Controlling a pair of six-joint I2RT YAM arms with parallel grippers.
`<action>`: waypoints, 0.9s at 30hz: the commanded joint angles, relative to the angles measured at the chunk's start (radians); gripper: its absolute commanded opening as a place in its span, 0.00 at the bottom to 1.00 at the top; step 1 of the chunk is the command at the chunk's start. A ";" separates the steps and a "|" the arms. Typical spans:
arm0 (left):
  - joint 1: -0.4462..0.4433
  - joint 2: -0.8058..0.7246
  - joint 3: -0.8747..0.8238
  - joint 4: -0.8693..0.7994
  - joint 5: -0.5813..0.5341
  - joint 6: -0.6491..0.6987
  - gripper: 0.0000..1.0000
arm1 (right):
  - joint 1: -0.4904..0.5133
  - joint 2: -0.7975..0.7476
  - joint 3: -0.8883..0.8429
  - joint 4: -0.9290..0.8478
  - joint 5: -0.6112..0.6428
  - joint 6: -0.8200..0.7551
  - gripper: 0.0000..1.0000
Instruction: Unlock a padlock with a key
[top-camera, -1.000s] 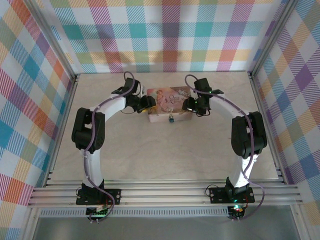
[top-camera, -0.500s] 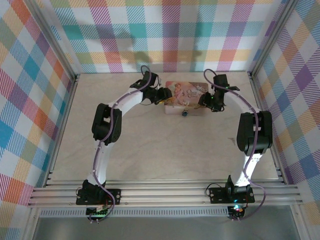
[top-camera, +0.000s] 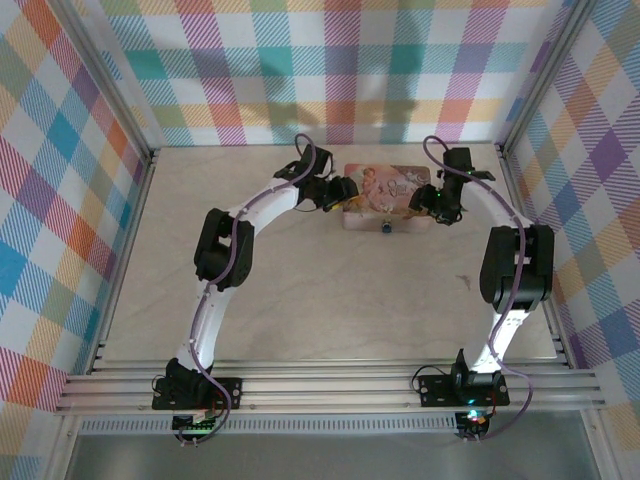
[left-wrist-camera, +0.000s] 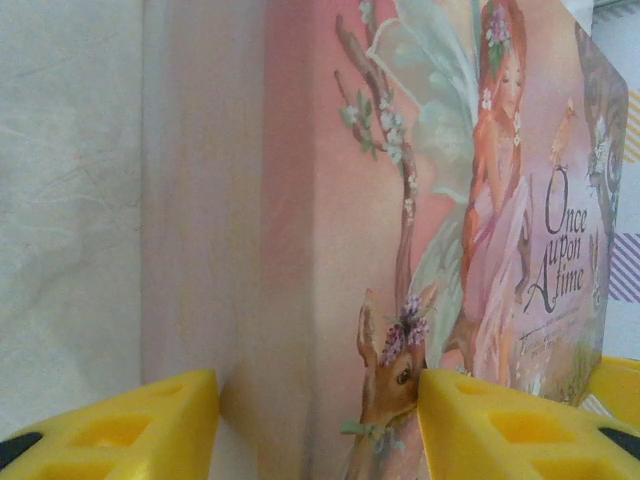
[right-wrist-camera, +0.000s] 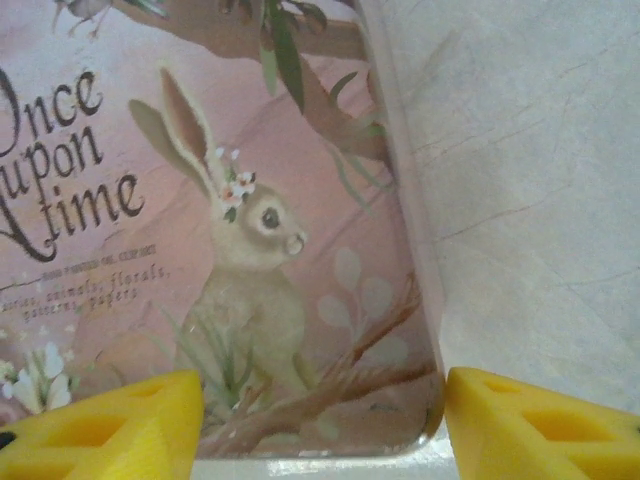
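Observation:
The pink picture-printed tin (top-camera: 385, 185) lies near the back of the table. The tiny brass padlock (top-camera: 386, 229) with a bluish part hangs at the tin's front edge. My left gripper (top-camera: 345, 197) is at the tin's left end. In the left wrist view that gripper (left-wrist-camera: 318, 425) is part open at the tin (left-wrist-camera: 330, 200), one yellow finger (left-wrist-camera: 120, 435) against the side wall and the other on the lid. My right gripper (top-camera: 428, 203) is at the right end. In the right wrist view it (right-wrist-camera: 322, 425) stands open astride the tin's (right-wrist-camera: 200, 250) near corner. The key is out of view.
The pale tabletop (top-camera: 320, 290) is boxed in by plaid walls (top-camera: 340, 80) and aluminium posts at the back and both sides. A metal rail (top-camera: 330, 385) runs along the near edge by the arm bases. The tin sits close to the back wall.
Both arms have reached farther back and to the right, and the tin with its padlock has travelled with them. The right jaws stand a little wider than before.

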 joint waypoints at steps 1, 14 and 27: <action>-0.027 -0.030 -0.039 -0.046 -0.015 -0.008 0.56 | -0.003 -0.089 0.014 -0.039 0.010 -0.012 0.67; 0.021 -0.204 -0.178 -0.125 -0.127 0.150 0.67 | -0.035 -0.331 -0.162 -0.141 0.185 0.062 0.71; 0.077 -0.481 -0.633 0.004 -0.148 0.190 0.68 | -0.266 -0.466 -0.471 -0.133 0.167 0.228 0.65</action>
